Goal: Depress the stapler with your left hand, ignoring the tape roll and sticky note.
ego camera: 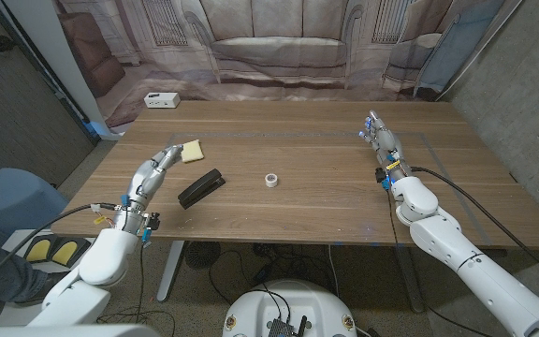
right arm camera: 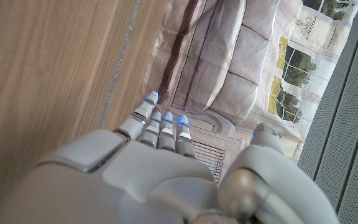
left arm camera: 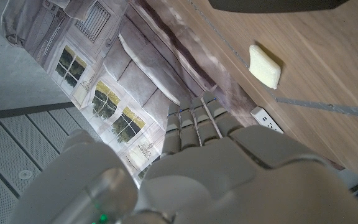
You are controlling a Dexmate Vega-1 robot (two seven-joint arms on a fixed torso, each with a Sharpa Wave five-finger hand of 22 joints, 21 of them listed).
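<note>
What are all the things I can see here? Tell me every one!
stapler: one, black, on the table's left part, beside the left hand
sticky note pad: one, pale yellow, behind the stapler
tape roll: one, white, near the table's middle
small box: one, white, far left corner
table: one, brown wood
backdrop: one, printed with a sofa, behind the table
left hand: one, silver-grey, holds nothing
right hand: one, silver-grey, holds nothing

One black plastic stapler point(ego camera: 200, 188), one small white tape roll point(ego camera: 271, 180), one pale yellow sticky-note pad point(ego camera: 192, 152), one white box point(ego camera: 161, 100).
</note>
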